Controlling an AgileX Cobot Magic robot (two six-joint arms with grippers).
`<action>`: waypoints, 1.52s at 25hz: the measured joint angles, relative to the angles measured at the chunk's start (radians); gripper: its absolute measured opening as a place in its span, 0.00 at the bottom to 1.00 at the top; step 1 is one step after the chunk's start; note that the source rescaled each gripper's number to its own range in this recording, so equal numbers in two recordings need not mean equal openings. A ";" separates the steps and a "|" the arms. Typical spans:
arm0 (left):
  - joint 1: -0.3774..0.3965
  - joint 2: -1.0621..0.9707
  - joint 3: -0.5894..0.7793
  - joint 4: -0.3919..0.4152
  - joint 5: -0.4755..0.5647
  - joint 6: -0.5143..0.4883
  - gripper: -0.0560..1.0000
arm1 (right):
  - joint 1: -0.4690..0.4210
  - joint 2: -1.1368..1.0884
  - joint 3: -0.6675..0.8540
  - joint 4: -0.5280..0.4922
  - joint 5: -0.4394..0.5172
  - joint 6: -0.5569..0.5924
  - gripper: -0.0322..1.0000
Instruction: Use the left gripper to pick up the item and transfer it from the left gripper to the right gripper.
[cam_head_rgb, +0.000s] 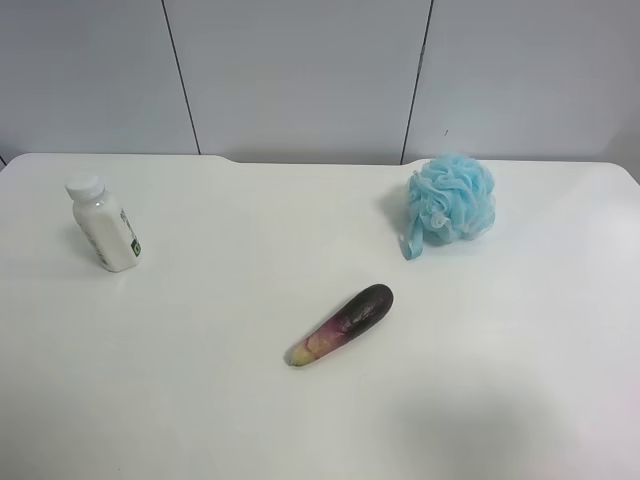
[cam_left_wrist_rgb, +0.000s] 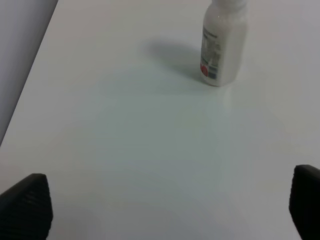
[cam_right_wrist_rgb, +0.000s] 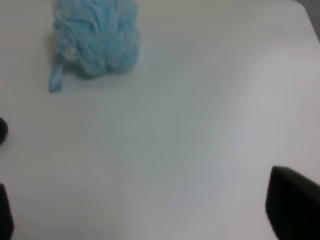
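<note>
Bottle (cam_left_wrist_rgb: 223, 45) is the target, so start at the left tool (cam_left_wrist_rgb: 165, 205): fingers spread wide, nothing between them, hanging over bare bench (cam_left_wrist_rgb: 125, 125). Out ahead, well apart and a touch off its centre line, the bottle stands upright on its base, cap up, long axis vertical, label turned toward the tool. Right tool (cam_right_wrist_rgb: 150, 210) is wide open and empty too, facing the blue pouf (cam_right_wrist_rgb: 95, 40), with no bottle in its sight, so the left looks the nearer arm.
</note>
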 joint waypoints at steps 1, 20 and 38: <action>0.000 0.000 -0.006 -0.002 0.003 0.003 0.95 | 0.000 0.000 0.000 0.000 0.000 0.000 1.00; -0.104 0.841 -0.460 0.011 0.007 0.044 0.99 | 0.000 0.000 0.000 0.000 0.000 0.000 1.00; -0.224 1.587 -0.893 0.061 0.134 -0.200 1.00 | 0.000 0.000 0.000 0.000 0.000 0.000 1.00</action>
